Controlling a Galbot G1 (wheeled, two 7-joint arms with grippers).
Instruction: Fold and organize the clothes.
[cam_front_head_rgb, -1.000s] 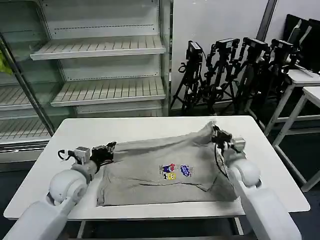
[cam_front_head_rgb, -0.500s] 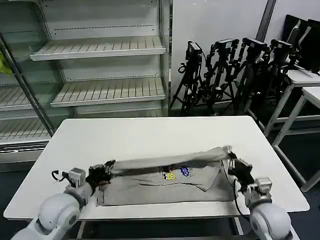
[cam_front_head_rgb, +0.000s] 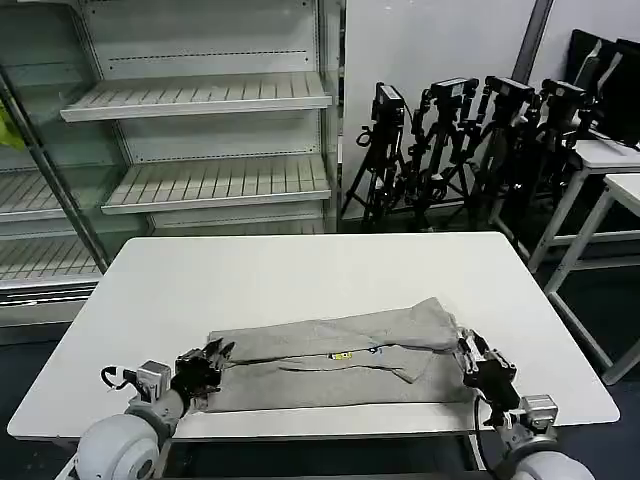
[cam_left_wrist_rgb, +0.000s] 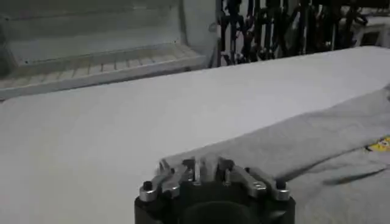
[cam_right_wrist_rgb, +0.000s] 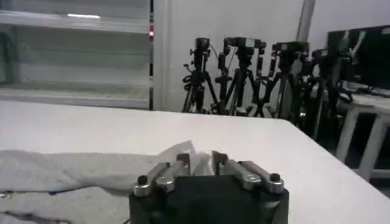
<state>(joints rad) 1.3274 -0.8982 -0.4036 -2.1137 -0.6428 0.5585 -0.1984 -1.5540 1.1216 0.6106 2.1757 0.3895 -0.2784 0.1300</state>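
Head view, I see the light grey cotton T-shirt (cam_front_head_rgb: 335, 360) folded double near the white table's (cam_front_head_rgb: 300, 265) front edge, long axis left to right, left gripper (cam_front_head_rgb: 208, 362) and right gripper (cam_front_head_rgb: 470, 362) pinching its ends, left wrist view, fingers (cam_left_wrist_rgb: 189, 170) narrow on cloth, yellow print peeking, right wrist view, fingers (cam_right_wrist_rgb: 183, 163) clamping a bunched corner.

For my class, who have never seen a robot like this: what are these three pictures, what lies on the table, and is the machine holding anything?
This is a two-armed robot with pincer grippers. One picture comes from a camera on its head, looking down at a white table; the others come from cameras on each wrist. On the table lies a grey T-shirt, folded over toward the robot. The left gripper pinches one end of the folded edge, and the right gripper pinches the other. In each wrist picture, the fingers close on cloth. Behind stand shelves and tripods.
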